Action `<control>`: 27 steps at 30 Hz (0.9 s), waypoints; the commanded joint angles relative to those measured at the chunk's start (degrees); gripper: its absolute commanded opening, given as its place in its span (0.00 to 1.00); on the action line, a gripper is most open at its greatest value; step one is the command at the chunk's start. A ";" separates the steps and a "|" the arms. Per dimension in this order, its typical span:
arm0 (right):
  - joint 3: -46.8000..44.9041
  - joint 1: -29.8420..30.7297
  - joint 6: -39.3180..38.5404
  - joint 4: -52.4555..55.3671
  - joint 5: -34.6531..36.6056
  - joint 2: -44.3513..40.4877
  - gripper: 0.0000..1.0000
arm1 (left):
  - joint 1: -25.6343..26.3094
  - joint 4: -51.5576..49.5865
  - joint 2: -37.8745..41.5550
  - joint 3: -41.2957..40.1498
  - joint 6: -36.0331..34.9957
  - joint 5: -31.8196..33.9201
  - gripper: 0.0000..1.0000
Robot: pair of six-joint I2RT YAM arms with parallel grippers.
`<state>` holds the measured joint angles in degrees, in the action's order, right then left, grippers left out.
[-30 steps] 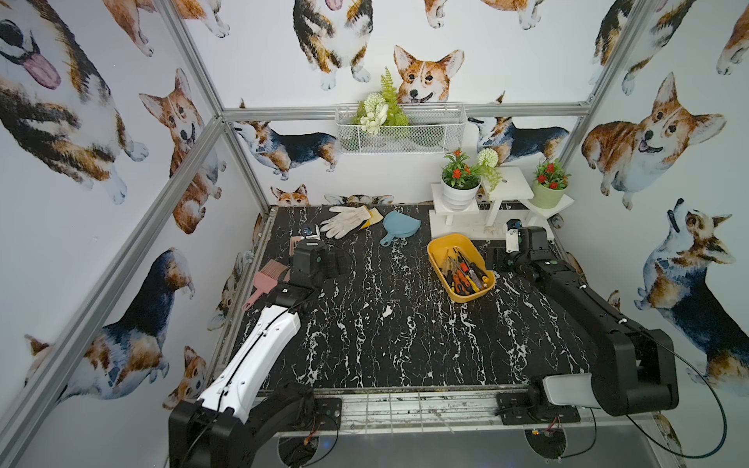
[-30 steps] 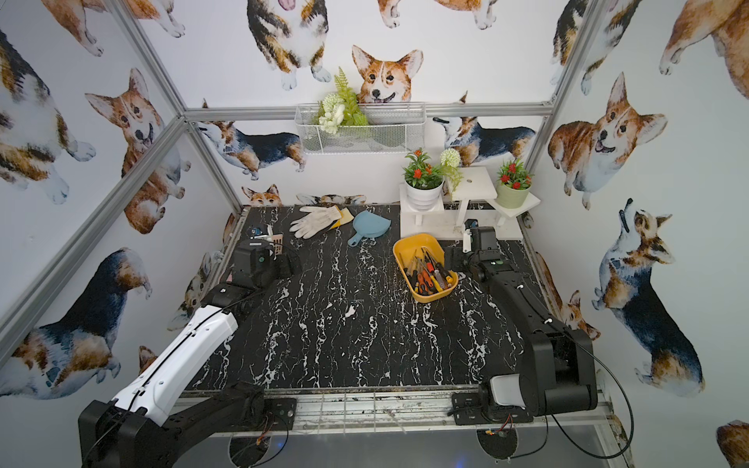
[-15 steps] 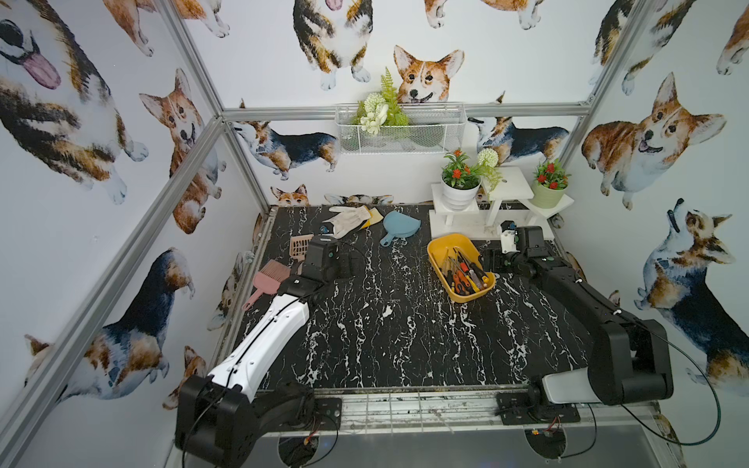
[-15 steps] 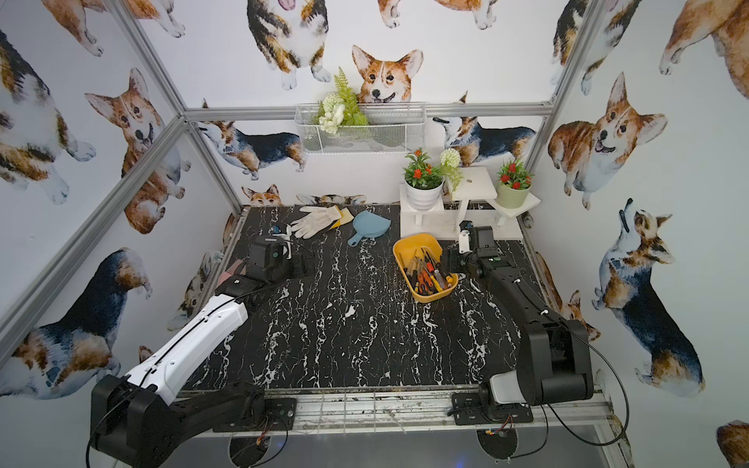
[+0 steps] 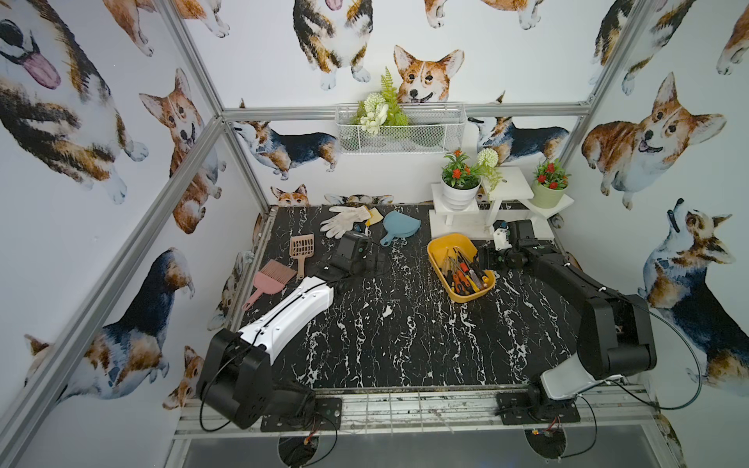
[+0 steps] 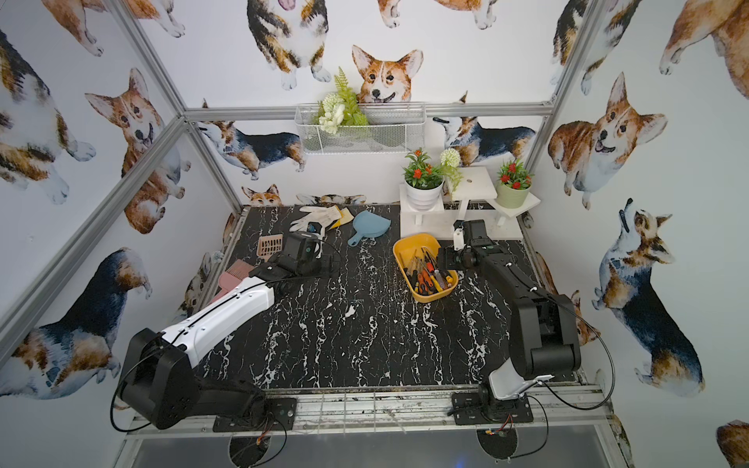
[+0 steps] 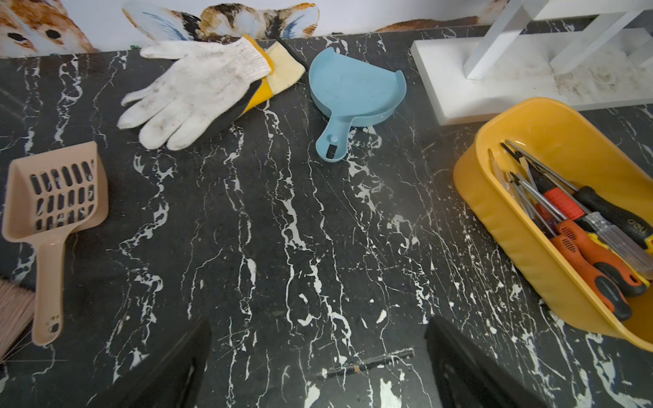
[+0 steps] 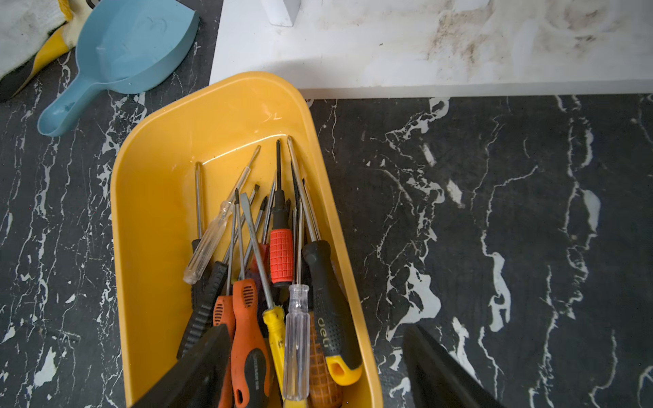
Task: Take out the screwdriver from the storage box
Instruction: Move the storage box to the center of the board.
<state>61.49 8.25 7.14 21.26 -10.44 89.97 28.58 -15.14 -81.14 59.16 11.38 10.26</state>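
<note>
Left jaws wide, right jaws apart and empty — straddling the storage box [image 8: 159,212] wall.

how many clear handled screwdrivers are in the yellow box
2, both in the storage box: one clear-handled screwdriver slanted at the pile's edge, another atop the pile. Others may be hidden.
</note>
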 commanded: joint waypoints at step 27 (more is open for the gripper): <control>9.28 1.06 -0.48 7.08 1.56 12.29 0.38 | 3.20 1.25 -11.67 3.16 7.41 -1.30 1.00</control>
<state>70.24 8.91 6.94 26.37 -8.80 101.97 31.81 -14.70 -92.58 61.80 17.96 8.71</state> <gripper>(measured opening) 0.384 0.999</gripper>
